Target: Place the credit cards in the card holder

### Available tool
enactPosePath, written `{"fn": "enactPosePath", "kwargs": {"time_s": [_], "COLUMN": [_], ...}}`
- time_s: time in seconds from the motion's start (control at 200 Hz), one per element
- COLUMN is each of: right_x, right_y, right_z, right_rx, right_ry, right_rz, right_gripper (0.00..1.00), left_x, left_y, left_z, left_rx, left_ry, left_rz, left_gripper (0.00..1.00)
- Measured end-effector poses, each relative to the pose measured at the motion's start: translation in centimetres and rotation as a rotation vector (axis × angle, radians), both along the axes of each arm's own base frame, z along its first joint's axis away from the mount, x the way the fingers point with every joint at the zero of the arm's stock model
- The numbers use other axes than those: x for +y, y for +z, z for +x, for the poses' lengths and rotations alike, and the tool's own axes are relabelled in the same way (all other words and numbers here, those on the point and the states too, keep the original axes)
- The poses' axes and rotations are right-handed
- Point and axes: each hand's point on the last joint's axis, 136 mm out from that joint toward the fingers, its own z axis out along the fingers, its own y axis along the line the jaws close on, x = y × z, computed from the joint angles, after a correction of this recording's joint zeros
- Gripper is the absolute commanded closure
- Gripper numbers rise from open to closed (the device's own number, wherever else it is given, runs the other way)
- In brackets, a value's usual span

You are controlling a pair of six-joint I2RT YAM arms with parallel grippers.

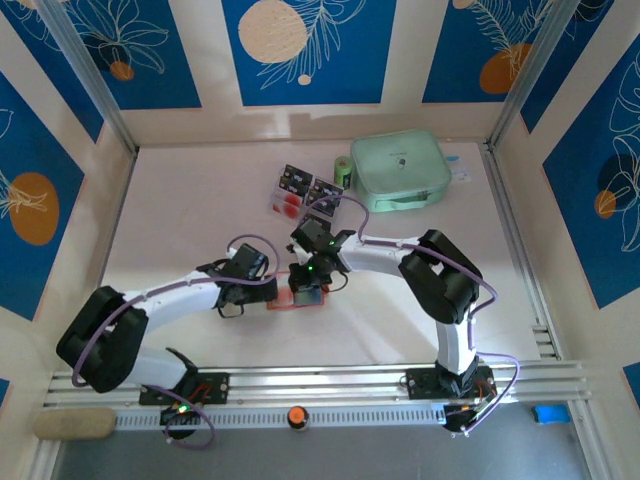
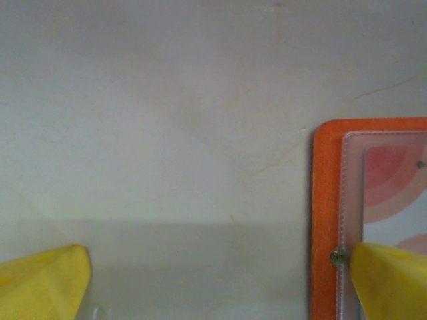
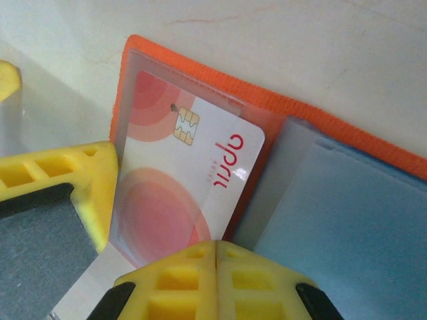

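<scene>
The orange-red card holder (image 1: pixel 287 301) (image 2: pixel 325 200) (image 3: pixel 200 75) lies open on the table between the two arms. A white credit card (image 3: pixel 193 167) (image 2: pixel 393 193) with red circles and a chip sits in its clear pocket. My right gripper (image 3: pixel 217 247) (image 1: pixel 308 285) is shut, its joined tips over the card's near edge, and something thin is pinched between them. My left gripper (image 2: pixel 217 257) (image 1: pixel 272 292) is wide open, one finger (image 2: pixel 390 280) (image 3: pixel 87 193) resting on the holder's side edge. Two small dark packages (image 1: pixel 290 185) (image 1: pixel 322 197) lie farther back.
A mint-green zip pouch (image 1: pixel 400 168) sits at the back right with a small green roll (image 1: pixel 343 170) beside it. The holder's grey-blue inner pockets (image 3: pixel 347 213) lie to the right of the card. Patterned walls enclose the table on three sides.
</scene>
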Motion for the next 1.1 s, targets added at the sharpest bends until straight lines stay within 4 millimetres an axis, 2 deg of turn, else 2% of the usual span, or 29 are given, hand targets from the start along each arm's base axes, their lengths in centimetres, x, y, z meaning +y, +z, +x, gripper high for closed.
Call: {"fn": "enactPosePath", "kwargs": {"time_s": [0.18, 0.625, 1.1], "right_x": [0.0, -0.2, 0.4], "right_y": [0.0, 0.0, 0.9], "right_z": [0.0, -0.2, 0.4], "right_rx": [0.001, 0.007, -0.010], "right_ry": [0.000, 0.006, 0.006], "right_rz": [-0.002, -0.014, 0.004], "right_gripper": [1.00, 1.00, 1.00], "left_x": [0.3, 1.8, 1.9], "left_y": [0.4, -0.1, -0.4], "left_z": [-0.2, -1.0, -1.1], "left_rx": [-0.001, 0.009, 0.011], "left_ry": [0.016, 0.068, 0.067], "left_rz": [-0.002, 0.044, 0.048], "left_gripper": [0.00, 0.00, 0.00]}}
